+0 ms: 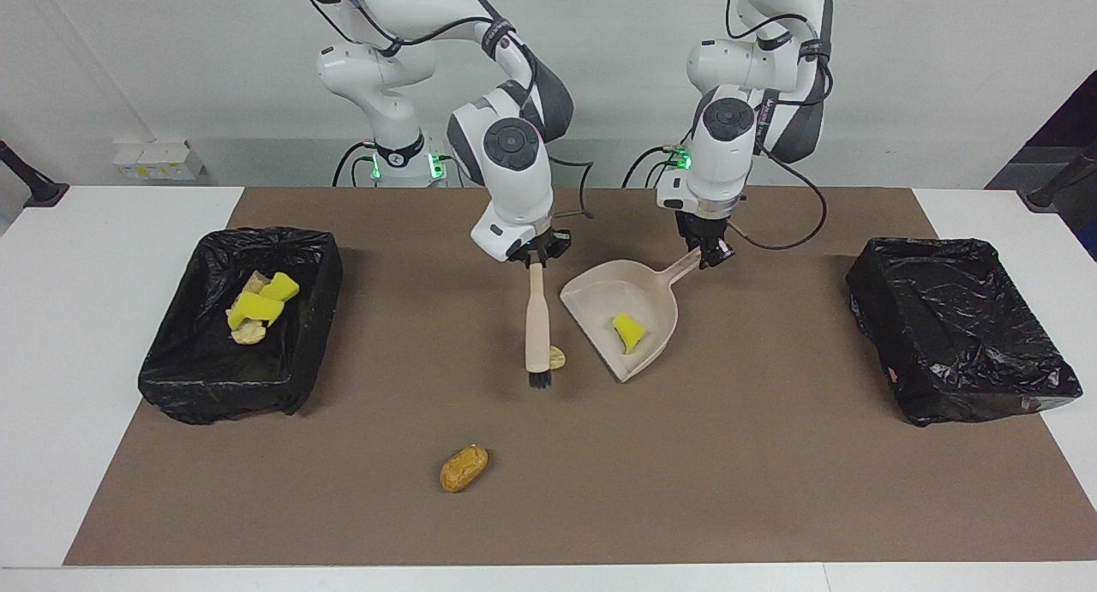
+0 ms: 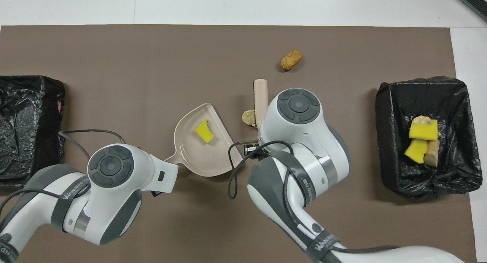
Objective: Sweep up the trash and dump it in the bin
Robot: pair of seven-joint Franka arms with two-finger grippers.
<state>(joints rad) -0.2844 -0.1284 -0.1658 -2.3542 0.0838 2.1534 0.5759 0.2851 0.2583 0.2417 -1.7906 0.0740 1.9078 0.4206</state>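
Observation:
My right gripper [image 1: 536,254] is shut on the handle of a beige brush [image 1: 537,318] whose dark bristles point down at the mat. On the mat below the raised brush is a pale beige lump [image 1: 557,357] of trash. The left gripper [image 1: 710,256] is shut on the handle of the beige dustpan [image 1: 651,296], which holds a yellow sponge chunk [image 1: 628,332]. Farther from the robots, an orange-brown lump [image 1: 464,469] lies alone on the mat. In the overhead view the arms' wrists hide both grippers, while the dustpan [image 2: 194,160], sponge chunk [image 2: 204,131], beige lump [image 2: 249,117] and brush [image 2: 261,97] show.
A black-lined bin [image 1: 214,386] at the right arm's end holds yellow and beige scraps [image 1: 255,309]. A second black-lined bin [image 1: 960,326] stands at the left arm's end. A brown mat [image 1: 686,489] covers the table's middle.

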